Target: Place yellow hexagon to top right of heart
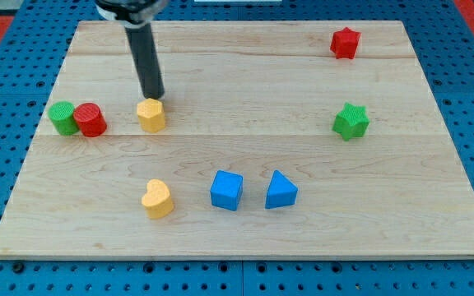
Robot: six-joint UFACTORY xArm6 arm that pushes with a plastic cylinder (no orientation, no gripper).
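I am carrying no claw, only 1 dark rod, so there is nothing to open, close or hold with; my tip (154,97) is standing at the top edge of the hexagon (151,115), touching it or just short of touching, which I cannot settle from this view. The hexagon is sitting on the board (245,238) left of centre, with the heart (157,198) well below it, toward the view's bottom and almost directly in line. To the hexagon's left, near but apart from it, the red cylinder (90,119) and green cylinder (62,117) are sitting in contact with each other. The blue cube (226,190) and blue wedge (281,191) are lying right of the heart; the green star (351,122) and red star (345,43) are well apart at the view's right. I am judging the hexagon to be a light, rigid block, likely sliding easily on the smooth wood and prone to turning if struck off centre. I am therefore favouring contact square on a flat face, on the side away from the goal, above and right of the heart, short of the blue cube.
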